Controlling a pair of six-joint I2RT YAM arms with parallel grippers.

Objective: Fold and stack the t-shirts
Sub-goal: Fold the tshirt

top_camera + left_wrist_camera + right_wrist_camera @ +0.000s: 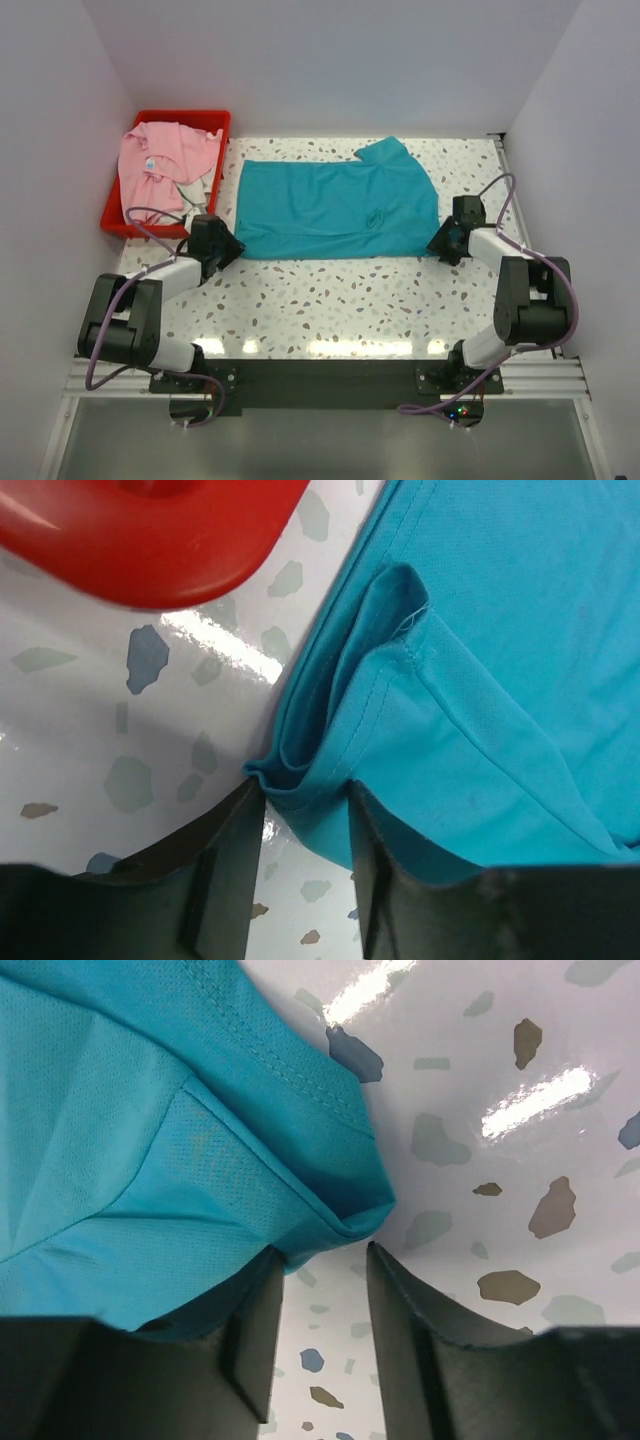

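Note:
The teal t-shirt (335,210) lies spread flat across the back half of the table, folded to a wide band. My left gripper (232,248) is at its near-left corner. In the left wrist view the bunched corner of the teal t-shirt (500,680) pokes in between the tips of the left gripper (305,805), whose jaws stand apart with table showing between them. My right gripper (440,245) is at the near-right corner. There the folded corner of the teal t-shirt (150,1140) sits at the tips of the right gripper (325,1260), whose jaws are also apart. The pink t-shirt (160,160) lies crumpled in the bin.
The red plastic bin (215,120) stands at the back left, its corner (150,540) close to my left gripper. White walls close in the table at the back and both sides. Speckled tabletop (340,300) stretches between the shirt and the arm bases.

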